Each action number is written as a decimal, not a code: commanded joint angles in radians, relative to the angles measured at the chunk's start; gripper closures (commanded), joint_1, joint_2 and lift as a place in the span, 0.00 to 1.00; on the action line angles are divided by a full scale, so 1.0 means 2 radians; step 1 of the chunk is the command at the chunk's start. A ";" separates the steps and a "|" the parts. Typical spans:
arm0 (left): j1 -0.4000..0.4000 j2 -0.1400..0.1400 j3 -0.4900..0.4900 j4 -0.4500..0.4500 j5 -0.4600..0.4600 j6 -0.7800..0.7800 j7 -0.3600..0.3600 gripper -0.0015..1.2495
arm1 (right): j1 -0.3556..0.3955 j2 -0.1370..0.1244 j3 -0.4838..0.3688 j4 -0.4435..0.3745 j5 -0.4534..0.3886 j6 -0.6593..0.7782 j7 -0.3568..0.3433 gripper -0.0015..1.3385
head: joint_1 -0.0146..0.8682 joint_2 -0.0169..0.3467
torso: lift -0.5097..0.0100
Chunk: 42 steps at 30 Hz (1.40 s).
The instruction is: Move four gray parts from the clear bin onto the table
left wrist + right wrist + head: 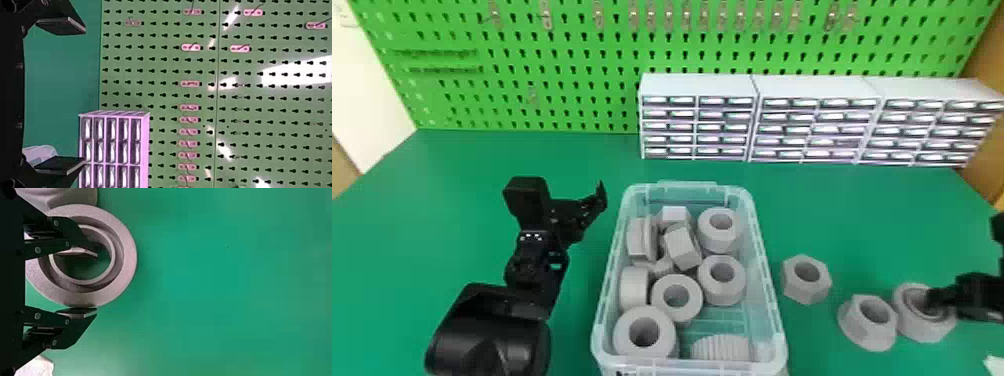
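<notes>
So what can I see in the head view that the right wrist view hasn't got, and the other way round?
The head view adds the green pegboard, the drawer cabinets, the clear bin with gray parts in it, a gray hex nut and the left pincer.

The right wrist view adds green peeking through the hole of the round gray ring.

Both have that ring, the right pincer with a finger in the ring's hole, some of the gray flanged nut beside it, and the green table.
</notes>
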 commanded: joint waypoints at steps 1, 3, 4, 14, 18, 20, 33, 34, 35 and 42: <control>0.001 0.000 0.002 0.000 0.000 -0.001 0.000 0.09 | -0.009 -0.009 0.030 -0.043 -0.009 0.050 0.000 0.52 | 0.80 0.24 | 0.88; 0.002 0.000 0.002 0.000 0.000 -0.002 0.000 0.10 | -0.012 -0.013 0.044 -0.060 -0.008 0.068 0.000 0.52 | 0.80 0.24 | 0.88; 0.002 0.000 0.002 0.000 0.000 -0.002 0.000 0.09 | -0.014 -0.016 0.051 -0.067 -0.008 0.068 0.000 0.52 | 0.80 0.24 | 0.88; 0.004 0.000 0.004 0.000 -0.001 -0.003 0.000 0.09 | -0.036 -0.028 0.109 -0.116 -0.065 0.068 0.000 0.49 | 0.80 0.24 | 0.88; 0.004 0.000 0.005 0.000 -0.002 -0.003 0.000 0.10 | -0.042 -0.024 0.123 -0.123 -0.091 0.068 0.000 0.46 | 0.80 0.24 | 0.88; 0.004 0.000 0.005 0.000 -0.002 -0.003 0.000 0.09 | -0.047 -0.021 0.136 -0.132 -0.094 0.068 0.000 0.44 | 0.80 0.24 | 0.88; 0.005 0.000 0.005 0.000 -0.002 -0.005 0.000 0.10 | -0.085 0.004 0.194 -0.137 -0.111 0.068 0.000 0.33 | 0.80 0.24 | 0.88; 0.006 0.000 0.005 0.000 -0.002 -0.005 0.000 0.09 | -0.088 0.005 0.198 -0.137 -0.111 0.068 0.000 0.33 | 0.80 0.24 | 0.88; 0.006 0.000 0.005 0.000 -0.002 -0.005 0.000 0.09 | -0.091 0.007 0.203 -0.137 -0.111 0.068 0.000 0.31 | 0.80 0.24 | 0.88; 0.005 0.000 0.005 0.000 -0.004 -0.004 0.000 0.09 | -0.113 0.015 0.240 -0.134 -0.111 0.064 0.000 0.18 | 0.80 0.24 | 0.88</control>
